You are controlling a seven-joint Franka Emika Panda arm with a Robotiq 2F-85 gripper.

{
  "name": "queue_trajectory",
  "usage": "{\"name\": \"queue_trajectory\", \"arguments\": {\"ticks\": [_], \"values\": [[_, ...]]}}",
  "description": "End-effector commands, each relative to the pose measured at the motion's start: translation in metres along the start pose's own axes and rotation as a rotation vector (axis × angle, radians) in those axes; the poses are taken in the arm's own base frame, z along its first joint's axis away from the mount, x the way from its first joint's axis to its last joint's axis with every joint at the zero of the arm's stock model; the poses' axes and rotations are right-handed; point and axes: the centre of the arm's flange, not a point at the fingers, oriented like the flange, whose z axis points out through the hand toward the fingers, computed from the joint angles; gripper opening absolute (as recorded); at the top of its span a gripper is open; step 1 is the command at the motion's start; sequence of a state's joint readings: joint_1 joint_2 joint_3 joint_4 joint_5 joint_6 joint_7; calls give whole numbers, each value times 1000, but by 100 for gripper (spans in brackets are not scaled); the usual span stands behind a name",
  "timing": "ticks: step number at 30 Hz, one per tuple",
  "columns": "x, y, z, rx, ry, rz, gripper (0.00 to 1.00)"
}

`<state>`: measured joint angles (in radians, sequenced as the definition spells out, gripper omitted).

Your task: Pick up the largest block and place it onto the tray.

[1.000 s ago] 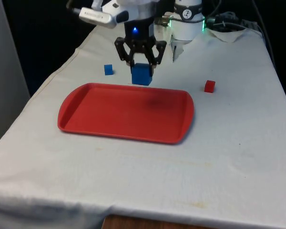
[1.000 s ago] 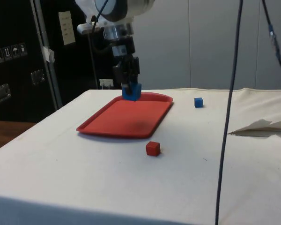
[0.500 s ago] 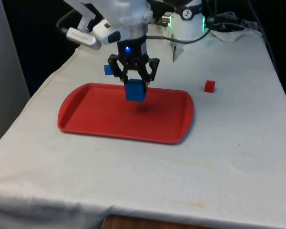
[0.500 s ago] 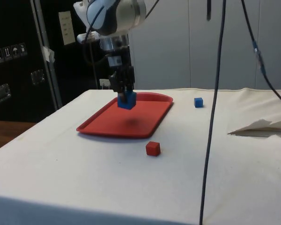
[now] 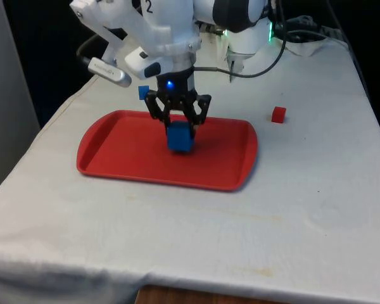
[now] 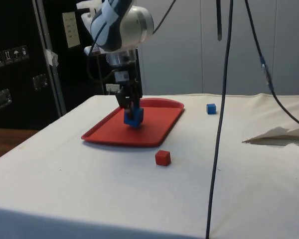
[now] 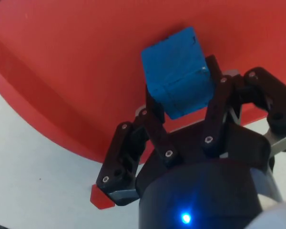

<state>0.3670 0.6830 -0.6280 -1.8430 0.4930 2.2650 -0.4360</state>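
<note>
The large blue block (image 5: 179,137) hangs low over the middle of the red tray (image 5: 114,152), with my black gripper (image 5: 179,130) shut on it. In the side view the large blue block (image 6: 133,117) is just above the red tray (image 6: 154,124), held by the gripper (image 6: 131,110). In the wrist view the large blue block (image 7: 177,78) sits between the two fingers (image 7: 155,121) with the red tray (image 7: 76,62) right behind it. I cannot tell whether the block touches the tray floor.
A small blue block (image 5: 143,92) lies on the cloth behind the tray, partly hidden by the arm; it is the small blue block (image 6: 211,108) in the side view. A small red block (image 5: 278,114) lies beyond the tray's corner at the front view's right.
The gripper has carried the large blue block from the tray's far edge to over its middle and lowered it towards the tray floor. The small blocks have not moved.
</note>
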Motion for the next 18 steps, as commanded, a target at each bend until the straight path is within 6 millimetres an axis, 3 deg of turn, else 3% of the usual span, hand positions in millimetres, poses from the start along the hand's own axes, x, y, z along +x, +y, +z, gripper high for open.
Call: {"name": "queue_trajectory", "arguments": {"ticks": [1, 3, 4, 8, 9, 11, 12, 13, 18], "values": [[2, -1, 2, 5, 3, -2, 0], [4, -1, 2, 3, 2, -3, 0], [5, -1, 3, 3, 2, -4, 15], [4, -1, 2, -4, 2, -3, 54], [5, -1, 3, 2, 2, -3, 54], [6, -1, 3, 1, 2, -3, 74], [6, -1, 3, 1, 1, -3, 94], [6, -1, 3, 1, 2, -4, 99], [6, -1, 3, 1, 1, -4, 100]]}}
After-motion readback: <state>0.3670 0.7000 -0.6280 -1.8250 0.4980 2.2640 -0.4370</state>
